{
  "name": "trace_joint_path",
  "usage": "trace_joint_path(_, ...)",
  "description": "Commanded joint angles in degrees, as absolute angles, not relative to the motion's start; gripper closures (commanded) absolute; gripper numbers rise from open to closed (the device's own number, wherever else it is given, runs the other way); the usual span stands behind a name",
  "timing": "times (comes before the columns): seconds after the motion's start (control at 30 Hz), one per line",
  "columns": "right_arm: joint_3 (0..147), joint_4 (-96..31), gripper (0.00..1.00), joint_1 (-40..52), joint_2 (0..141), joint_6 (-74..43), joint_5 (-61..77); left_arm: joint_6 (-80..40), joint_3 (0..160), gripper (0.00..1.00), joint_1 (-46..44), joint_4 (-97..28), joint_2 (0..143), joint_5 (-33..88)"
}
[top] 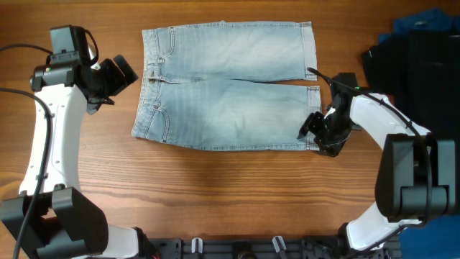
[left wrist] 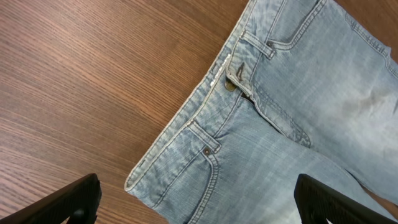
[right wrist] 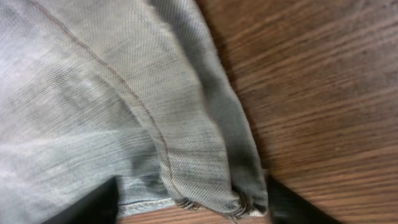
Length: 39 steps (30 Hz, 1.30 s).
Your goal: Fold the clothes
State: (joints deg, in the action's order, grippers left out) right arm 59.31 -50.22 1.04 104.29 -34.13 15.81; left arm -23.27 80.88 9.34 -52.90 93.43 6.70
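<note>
The light blue denim shorts (top: 230,93) lie flat on the wooden table, waistband to the left and leg ends to the right. My left gripper (top: 121,74) is open and empty, hovering just left of the waistband. In the left wrist view its fingers (left wrist: 199,205) frame the waistband's near corner and a pocket of the shorts (left wrist: 292,124). My right gripper (top: 318,133) is at the near leg's hem corner. In the right wrist view its open fingers (right wrist: 189,202) sit either side of the bunched hem of the shorts (right wrist: 93,93).
A black garment (top: 417,72) is heaped at the right edge of the table, with a dark blue cloth (top: 424,21) behind it. Bare wooden table (top: 230,187) runs along the front of the shorts and to their left.
</note>
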Motion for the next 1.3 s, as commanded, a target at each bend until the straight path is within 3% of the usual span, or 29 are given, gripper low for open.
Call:
trace_joint_path(0.0,58.7,-50.1,0.69,1.2,104.6,-34.5,15.5,-22.8,80.6,0.00,9.2,-52.9,93.5,5.9)
trace_joint_path(0.2,58.7,-49.9,0.72,1.2,104.6,-34.4,15.4,-23.3,80.6,0.00,9.2,-54.3,93.8,5.9)
trace_joint_path(0.4,58.7,-48.6,0.90,1.2,104.6,-34.4,15.4,-31.8,75.8,0.00,9.2,-58.5,98.2,5.6)
trace_joint_path(0.57,58.7,-47.8,0.93,1.2,104.6,-34.5,15.5,-32.0,70.3,0.01,9.1,-59.4,98.3,6.3)
trace_joint_path(0.63,58.7,-47.1,0.95,1.2,104.6,-34.5,15.5,-34.0,64.5,0.13,9.1,-54.1,98.3,7.3)
trace_joint_path(0.7,58.7,-47.1,0.95,1.2,104.6,-34.5,15.5,-34.0,61.1,0.18,9.1,-50.5,98.3,9.0)
trace_joint_path(1.03,58.7,-46.8,0.96,1.2,104.6,-34.5,15.5,-34.2,57.3,0.27,9.1,-40.4,98.3,9.4)
trace_joint_path(1.2,58.7,-46.8,0.96,1.2,104.6,-34.5,15.5,-34.2,56.3,0.50,9.1,-39.9,98.3,9.4)
trace_joint_path(1.27,58.7,-46.8,0.96,1.2,104.6,-34.5,15.5,-34.2,55.0,0.52,9.1,-39.1,98.4,9.3)
